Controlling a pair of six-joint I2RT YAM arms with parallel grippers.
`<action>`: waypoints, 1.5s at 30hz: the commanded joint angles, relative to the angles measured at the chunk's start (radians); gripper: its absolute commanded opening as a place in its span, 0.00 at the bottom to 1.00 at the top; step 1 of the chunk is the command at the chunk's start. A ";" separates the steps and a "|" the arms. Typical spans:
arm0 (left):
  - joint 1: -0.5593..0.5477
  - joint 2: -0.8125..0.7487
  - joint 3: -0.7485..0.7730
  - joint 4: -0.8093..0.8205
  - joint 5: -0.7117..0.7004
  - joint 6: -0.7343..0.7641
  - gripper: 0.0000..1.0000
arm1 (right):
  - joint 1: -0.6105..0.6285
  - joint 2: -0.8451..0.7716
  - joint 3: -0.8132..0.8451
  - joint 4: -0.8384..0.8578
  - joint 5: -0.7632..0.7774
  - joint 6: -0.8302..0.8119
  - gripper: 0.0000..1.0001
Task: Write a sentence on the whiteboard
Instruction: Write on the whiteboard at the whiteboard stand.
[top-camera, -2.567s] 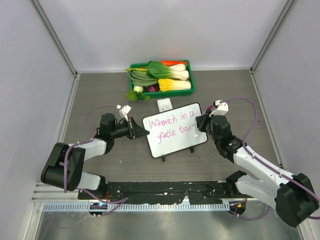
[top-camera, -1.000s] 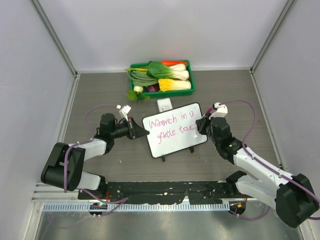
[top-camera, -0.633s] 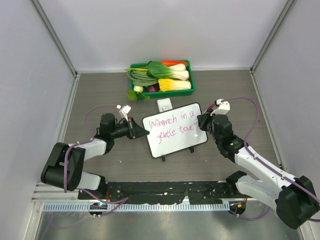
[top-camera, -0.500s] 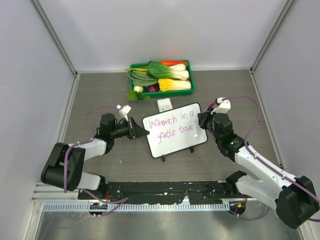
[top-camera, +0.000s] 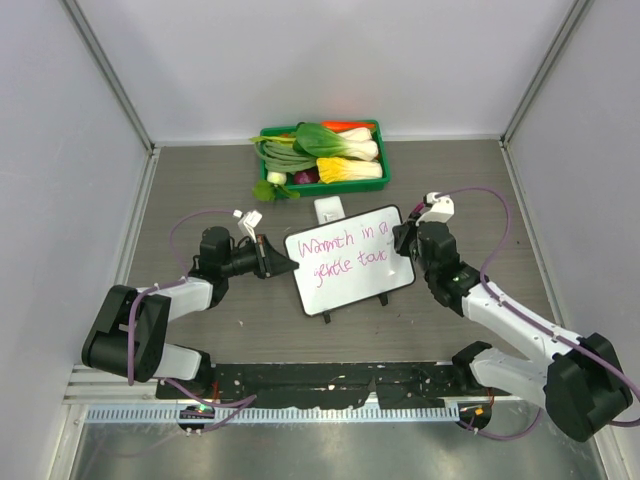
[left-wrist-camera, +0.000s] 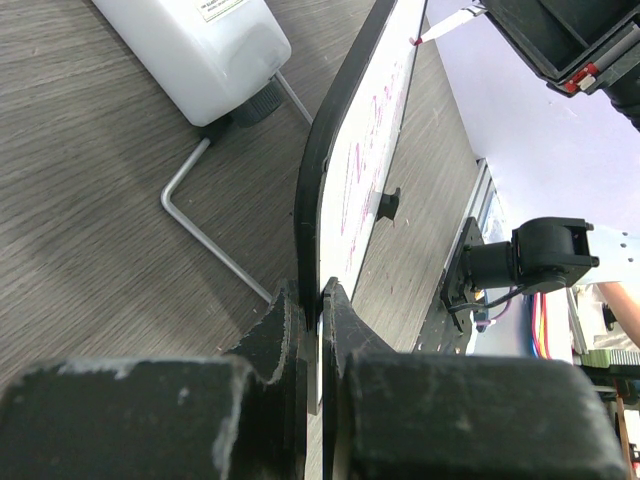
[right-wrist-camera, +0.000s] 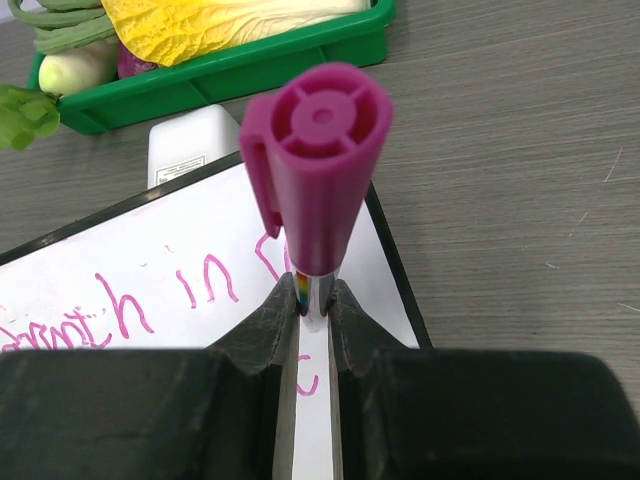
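The right arm has moved a little while I watch. Its gripper (top-camera: 403, 243) has drawn slightly toward the far side and now stands over the right end of the whiteboard (top-camera: 345, 285). The jaws are narrow and clamp the barrel of a magenta marker (right-wrist-camera: 318, 150). The sentence (top-camera: 340, 245) has grown by about 1 letter at the end of line 2. I read "Warmth in a" on line 1 and "gentle tou…" on line 2, but the last strokes are too small for me to read.

The left gripper (top-camera: 272, 257) has not moved. It is closed fully on the left rim of the board and keeps it steady, so the board lies where it was, in the middle of the table between the 2 arms. My judgement is that the writing is almost finished. Whether the tip touches the surface now, I cannot tell.

A small white bottle (top-camera: 329, 209) sits just behind the far edge of the board. A green tray (top-camera: 384, 165) of vegetables (top-camera: 335, 145) is further back, well apart. A bent wire stand (left-wrist-camera: 205, 240) lies under the board. Neither the bottle nor the tray blocks the marker. The real limit seems to be the white space, because line 2 ends close to the right rim.
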 joint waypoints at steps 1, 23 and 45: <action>0.005 0.011 -0.011 -0.012 -0.089 0.071 0.00 | -0.005 0.012 0.036 0.054 0.027 -0.009 0.01; 0.003 0.015 -0.008 -0.013 -0.091 0.068 0.00 | -0.004 -0.085 -0.115 -0.026 -0.042 0.030 0.01; 0.005 0.006 -0.013 -0.017 -0.091 0.072 0.00 | -0.005 -0.042 -0.029 0.042 0.024 0.017 0.01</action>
